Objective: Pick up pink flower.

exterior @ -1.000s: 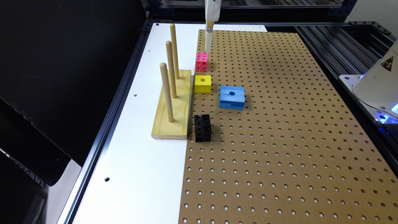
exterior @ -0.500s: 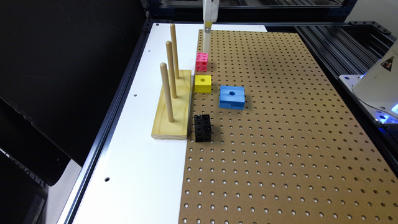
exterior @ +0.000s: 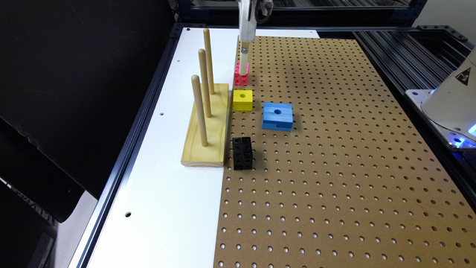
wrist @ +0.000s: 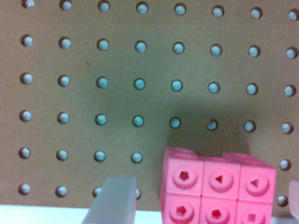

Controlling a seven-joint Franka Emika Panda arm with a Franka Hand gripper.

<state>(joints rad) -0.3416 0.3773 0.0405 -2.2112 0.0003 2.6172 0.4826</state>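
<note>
Starting nearest the exterior camera, the brown pegboard [exterior: 334, 178] covers most of the table, with a white strip [exterior: 167, 208] running along the exterior view's left. On the pegboard close to that seam stands a black holed block [exterior: 243, 153], just beside the near end of a pale wooden base [exterior: 208, 130] that lies on the white strip and carries three upright dowels [exterior: 199, 109] in a row. Farther back and toward the exterior view's right rests a blue block [exterior: 277, 116] with one hole in its top, and a little behind it, beside the wooden base, sits a yellow block [exterior: 243, 99] with a round hole. Beyond the yellow block, near the seam, the pink flower [exterior: 241, 77] sits on the pegboard. The gripper [exterior: 243, 69] reaches straight down from above, its pale tip at the flower's top. In the wrist view the pink flower [wrist: 217, 189] rests on the board with its holed faces in sight; one grey finger [wrist: 112, 200] stands apart from it on one side and the edge of the other shows on the far side, so the jaws are spread with the block between them, not yet pinching it.
</note>
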